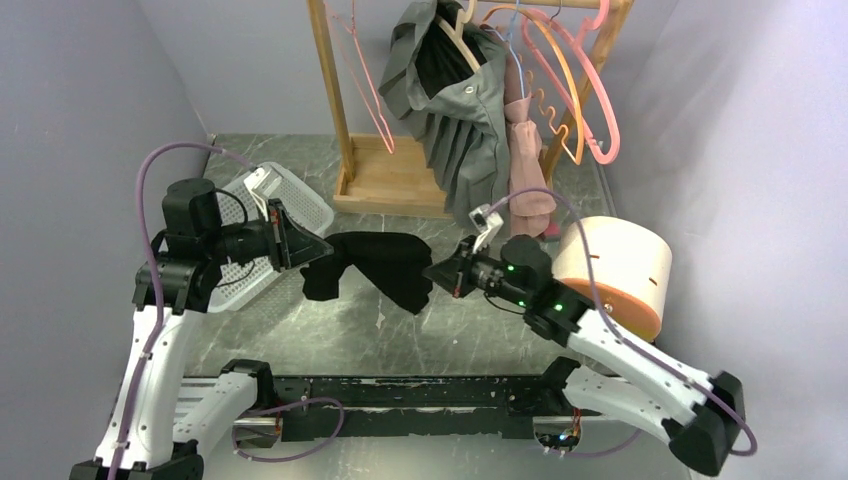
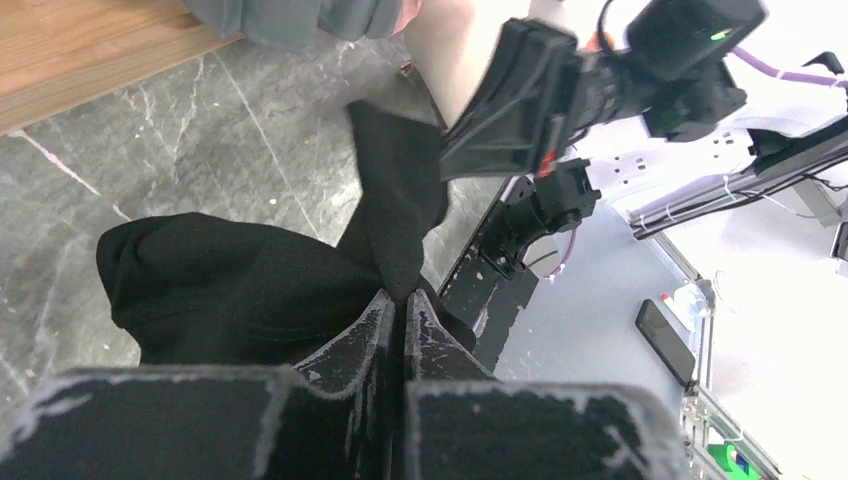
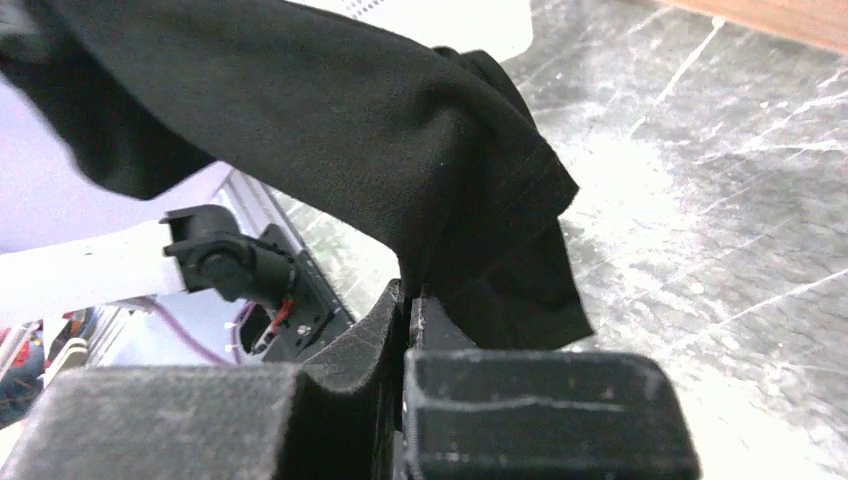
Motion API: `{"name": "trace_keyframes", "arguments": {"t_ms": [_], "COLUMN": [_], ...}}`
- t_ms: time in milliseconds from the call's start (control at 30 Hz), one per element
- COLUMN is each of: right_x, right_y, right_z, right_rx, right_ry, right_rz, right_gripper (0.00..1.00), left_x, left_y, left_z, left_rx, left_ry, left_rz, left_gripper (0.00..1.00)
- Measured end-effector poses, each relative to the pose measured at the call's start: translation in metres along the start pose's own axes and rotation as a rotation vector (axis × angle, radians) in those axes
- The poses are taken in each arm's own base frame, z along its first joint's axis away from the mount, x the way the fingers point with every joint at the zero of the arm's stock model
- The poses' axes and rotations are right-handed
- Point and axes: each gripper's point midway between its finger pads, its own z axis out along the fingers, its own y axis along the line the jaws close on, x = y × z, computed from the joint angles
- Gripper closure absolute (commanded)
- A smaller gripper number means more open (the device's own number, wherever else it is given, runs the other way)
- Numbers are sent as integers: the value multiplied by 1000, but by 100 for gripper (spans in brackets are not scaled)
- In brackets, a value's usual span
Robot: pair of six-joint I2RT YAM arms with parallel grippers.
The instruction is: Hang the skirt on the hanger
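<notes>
The soft black skirt [image 1: 375,268] hung bunched and sagging between the two arms, over the veined grey marble desk [image 1: 330,335]. The left jaws were clenched on one edge and the right jaws on the other, near the wooden rack [image 1: 392,180].

The left fingers [image 2: 358,345] pinch the black skirt [image 2: 240,280], which stretches down to the right fingers [image 2: 500,110].
</notes>
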Motion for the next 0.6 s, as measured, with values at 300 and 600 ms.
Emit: {"name": "trace_keyframes", "arguments": {"t_ms": [300,600], "right_x": [-54,-44], "right_y": [57,10], "right_z": [-87,-73], "right_rx": [-85,190], "right_ry": [-87,-33], "right_rz": [-70,49], "right_gripper": [100,100], "left_x": [14,60], "left_y": [-22,47], "left_z": [-20,5], "left_rx": [-55,-227], "left_ry": [-22,78], "left_rz": [-52,-361], "left_gripper": [93,93]}}
